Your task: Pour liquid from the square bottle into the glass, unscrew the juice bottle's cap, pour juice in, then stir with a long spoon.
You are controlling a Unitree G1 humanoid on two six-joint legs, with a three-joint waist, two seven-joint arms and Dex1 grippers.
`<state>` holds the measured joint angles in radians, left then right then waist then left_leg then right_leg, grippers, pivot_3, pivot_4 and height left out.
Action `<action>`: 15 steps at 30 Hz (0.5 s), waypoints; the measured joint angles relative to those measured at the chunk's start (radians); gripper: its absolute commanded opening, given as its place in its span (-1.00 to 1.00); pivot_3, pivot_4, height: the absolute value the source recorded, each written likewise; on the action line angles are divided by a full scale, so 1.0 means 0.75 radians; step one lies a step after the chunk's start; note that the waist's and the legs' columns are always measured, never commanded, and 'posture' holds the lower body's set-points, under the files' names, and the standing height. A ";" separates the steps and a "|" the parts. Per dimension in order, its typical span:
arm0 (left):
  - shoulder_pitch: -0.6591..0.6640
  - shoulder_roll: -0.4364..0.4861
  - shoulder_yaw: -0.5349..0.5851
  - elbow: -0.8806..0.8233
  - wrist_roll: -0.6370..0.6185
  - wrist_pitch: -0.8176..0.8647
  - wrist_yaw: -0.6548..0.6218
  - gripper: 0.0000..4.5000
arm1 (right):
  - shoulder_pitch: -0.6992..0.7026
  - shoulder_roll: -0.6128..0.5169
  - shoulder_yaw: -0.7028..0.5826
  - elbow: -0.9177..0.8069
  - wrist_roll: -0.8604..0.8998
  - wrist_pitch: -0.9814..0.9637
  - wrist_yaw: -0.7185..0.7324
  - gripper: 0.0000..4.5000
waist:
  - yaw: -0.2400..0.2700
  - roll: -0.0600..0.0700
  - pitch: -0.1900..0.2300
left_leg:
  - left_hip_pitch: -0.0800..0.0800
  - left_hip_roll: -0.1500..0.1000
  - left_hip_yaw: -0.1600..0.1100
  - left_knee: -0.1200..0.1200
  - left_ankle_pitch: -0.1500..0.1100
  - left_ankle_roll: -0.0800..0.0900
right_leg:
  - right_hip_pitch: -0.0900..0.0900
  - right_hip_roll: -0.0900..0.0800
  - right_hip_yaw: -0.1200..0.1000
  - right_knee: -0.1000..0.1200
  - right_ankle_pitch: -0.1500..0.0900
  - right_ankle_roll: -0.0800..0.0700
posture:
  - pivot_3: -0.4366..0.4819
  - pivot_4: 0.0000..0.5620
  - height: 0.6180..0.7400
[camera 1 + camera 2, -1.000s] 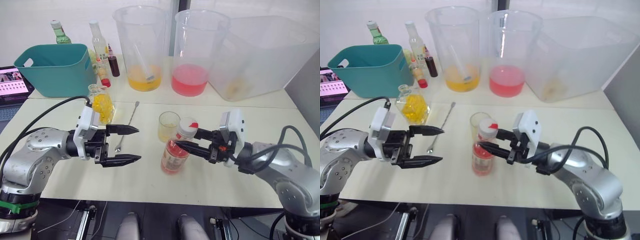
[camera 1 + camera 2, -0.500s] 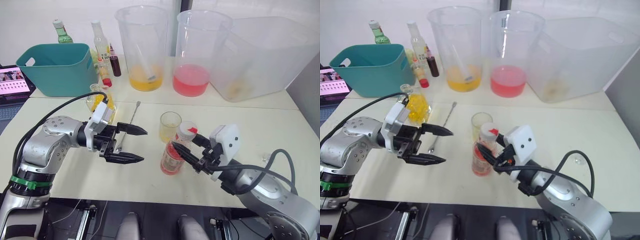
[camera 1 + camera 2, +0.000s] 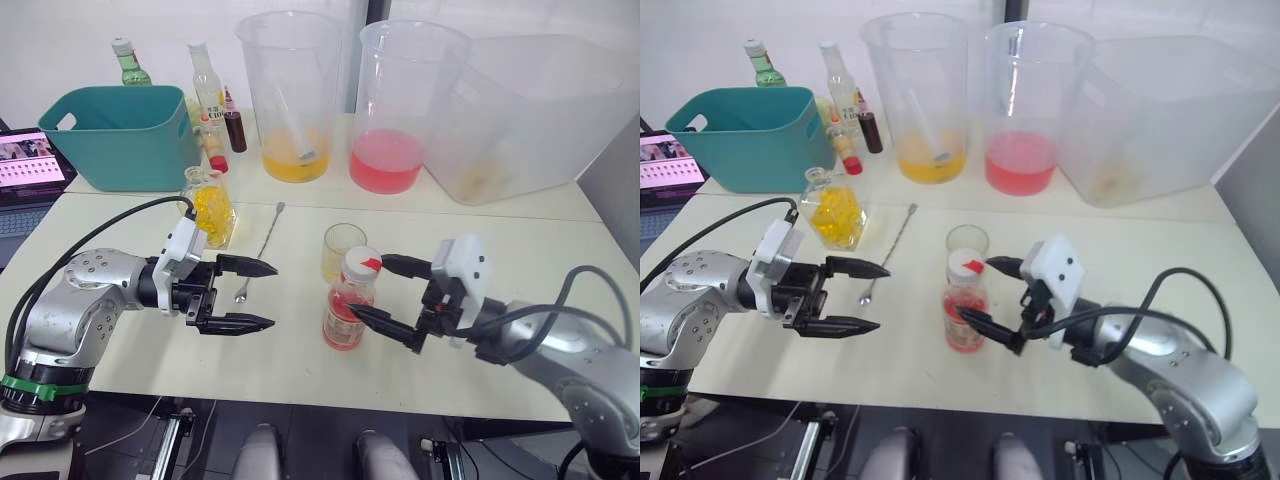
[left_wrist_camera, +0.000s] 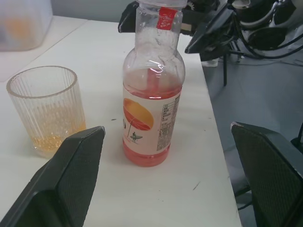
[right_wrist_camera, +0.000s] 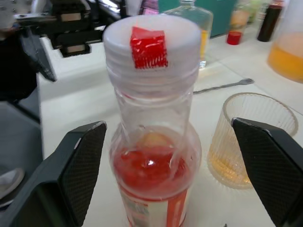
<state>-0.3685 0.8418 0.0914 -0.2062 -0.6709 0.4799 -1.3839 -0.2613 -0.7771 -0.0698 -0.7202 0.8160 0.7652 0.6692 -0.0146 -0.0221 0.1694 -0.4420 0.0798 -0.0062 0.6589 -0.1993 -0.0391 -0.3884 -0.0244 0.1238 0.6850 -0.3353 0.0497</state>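
The juice bottle (image 3: 346,312) stands upright near the table's middle, with pink-red liquid and its white cap (image 3: 360,264) on. My right gripper (image 3: 368,286) is open, one finger on each side of the bottle's neck, touching neither side. Just behind the bottle stands the glass (image 3: 342,250) with a little yellow liquid. The long spoon (image 3: 262,245) lies flat to the left of the glass. The square bottle (image 3: 211,205) stands further left. My left gripper (image 3: 264,296) hovers open and empty left of the juice bottle.
At the back stand a teal basket (image 3: 120,135), a jug with yellow liquid and a white stirrer (image 3: 290,100), a jug with red liquid (image 3: 400,110) and a big clear tub (image 3: 530,110). Slim bottles (image 3: 205,85) stand beside the basket. A laptop (image 3: 30,165) sits far left.
My right gripper's fingers have spread apart and let go of the juice bottle's neck. The left arm shifted slightly and stayed open.
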 measured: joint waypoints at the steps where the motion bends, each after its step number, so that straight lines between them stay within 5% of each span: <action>1: 0.032 0.004 0.026 -0.028 -0.003 0.002 0.018 1.00 | -0.040 -0.040 0.021 0.067 -0.023 -0.043 0.101 0.98 | -0.003 0.000 0.000 | 0.000 0.000 0.000 0.000 0.000 0.000 | 0.000 0.000 0.000 0.000 0.000 0.000 | -0.05 -0.47 0.66; 8: 0.207 0.019 0.166 -0.212 -0.051 0.035 0.149 1.00 | -0.398 -0.034 0.260 0.476 -0.184 -0.290 0.659 0.98 | -0.023 0.000 0.000 | 0.001 0.002 0.000 0.000 0.000 0.000 | 0.000 0.001 0.000 0.000 0.000 0.000 | -0.05 -0.47 0.66; 15: 0.379 0.037 0.274 -0.351 -0.063 0.068 0.272 1.00 | -0.519 0.053 0.342 0.623 -0.237 -0.354 0.852 0.98 | -0.008 0.000 0.000 | 0.001 0.001 0.000 0.000 0.000 0.000 | 0.000 0.000 -0.001 0.000 0.000 0.000 | -0.05 -0.47 0.66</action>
<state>-0.0843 0.8695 0.2968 -0.4691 -0.7180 0.5306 -1.1801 -0.6505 -0.7372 0.1868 -0.2528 0.6383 0.5000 1.3085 -0.0202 -0.0219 0.1696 -0.4411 0.0808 -0.0062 0.6590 -0.1995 -0.0389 -0.3885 -0.0245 0.1232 0.6853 -0.3353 0.0493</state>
